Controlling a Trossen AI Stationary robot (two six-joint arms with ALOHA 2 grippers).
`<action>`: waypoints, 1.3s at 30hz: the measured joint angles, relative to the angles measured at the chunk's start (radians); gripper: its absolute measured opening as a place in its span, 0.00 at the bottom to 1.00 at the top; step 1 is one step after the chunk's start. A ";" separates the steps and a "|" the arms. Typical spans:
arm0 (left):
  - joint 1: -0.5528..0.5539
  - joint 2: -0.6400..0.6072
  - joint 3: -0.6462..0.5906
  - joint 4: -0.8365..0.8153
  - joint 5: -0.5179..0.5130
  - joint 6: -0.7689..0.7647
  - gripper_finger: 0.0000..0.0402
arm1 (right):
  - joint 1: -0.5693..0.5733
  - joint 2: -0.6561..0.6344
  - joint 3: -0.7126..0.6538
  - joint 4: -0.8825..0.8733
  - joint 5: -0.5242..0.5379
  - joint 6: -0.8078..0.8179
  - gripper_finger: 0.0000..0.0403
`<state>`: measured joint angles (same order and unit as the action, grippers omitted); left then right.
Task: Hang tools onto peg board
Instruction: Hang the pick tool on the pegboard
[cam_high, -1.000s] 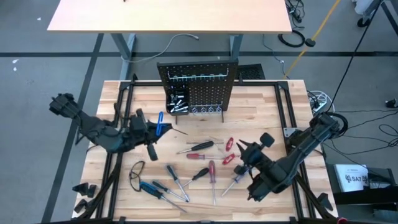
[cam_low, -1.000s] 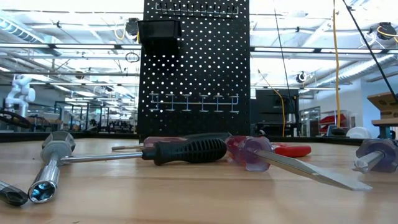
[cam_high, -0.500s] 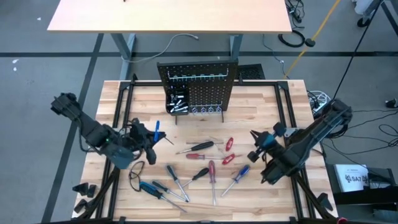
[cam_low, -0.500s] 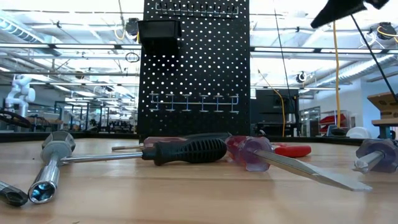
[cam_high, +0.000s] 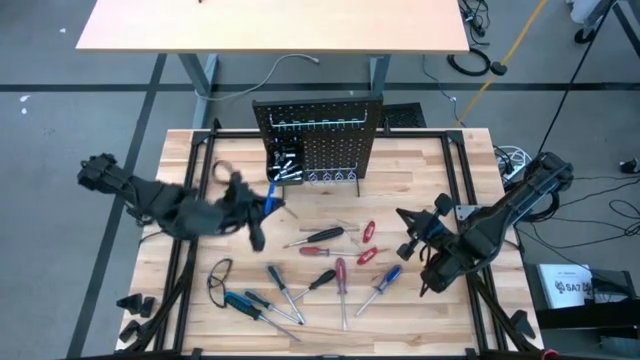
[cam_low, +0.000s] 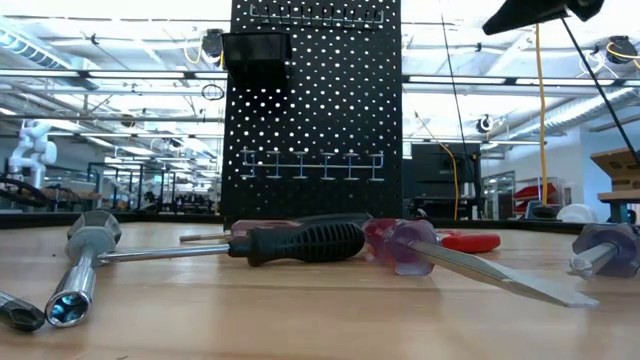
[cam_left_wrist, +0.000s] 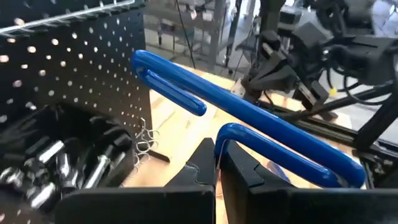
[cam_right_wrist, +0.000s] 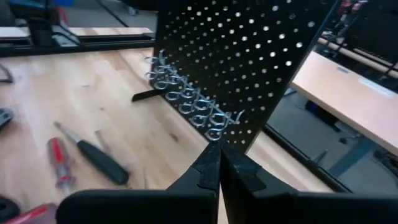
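Observation:
The black peg board (cam_high: 318, 135) stands upright at the table's far side, with a row of metal hooks (cam_right_wrist: 193, 102) and a small bin (cam_left_wrist: 56, 162) of silvery pieces. Several screwdrivers lie flat on the table, among them a black-handled one (cam_high: 322, 236) and a blue-handled one (cam_high: 388, 275). My left gripper (cam_high: 262, 205) hovers just in front of the bin, shut on a blue-handled tool (cam_left_wrist: 249, 118). My right gripper (cam_high: 405, 232) hangs shut and holds nothing, above the table right of the screwdrivers, pointing at the board. My left gripper pinches the blue-handled tool between its two fingertips (cam_left_wrist: 205, 152), right at the curved end of the lower blue bar (cam_left_wrist: 227, 132). The fingers come nearly level from the table's left. The tool is lifted clear of the table, its blue bars reaching out past the fingertips.
Red-handled tools (cam_high: 368, 230) and more screwdrivers (cam_high: 280, 285) are scattered over the middle and near left of the table. A socket driver (cam_low: 85, 265) lies close to the low camera. A tan desk (cam_high: 270, 25) stands beyond the table. Bare wood lies between the board and the tools.
My left gripper, still shut on the blue-handled tool, first dipped toward the near edge, then swung toward the far edge and the peg board's bin. My right gripper has drawn back from above the screwdrivers toward the table's right edge.

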<state>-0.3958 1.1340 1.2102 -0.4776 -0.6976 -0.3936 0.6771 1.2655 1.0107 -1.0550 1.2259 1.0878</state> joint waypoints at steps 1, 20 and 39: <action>0.045 0.001 0.007 -0.003 0.057 0.013 0.01 | -0.009 0.000 0.000 0.000 0.000 -0.006 0.00; 0.501 0.186 0.271 -0.016 0.806 0.324 0.01 | -0.115 0.000 0.000 0.214 -0.110 -0.311 0.00; 0.646 0.241 0.561 -0.296 0.712 0.401 0.01 | -0.196 0.000 -0.060 0.522 -0.469 -0.651 0.00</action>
<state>0.2505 1.3746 1.7710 -0.7734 0.0139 0.0071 0.4812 1.2659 0.9504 -0.5332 0.7567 0.4372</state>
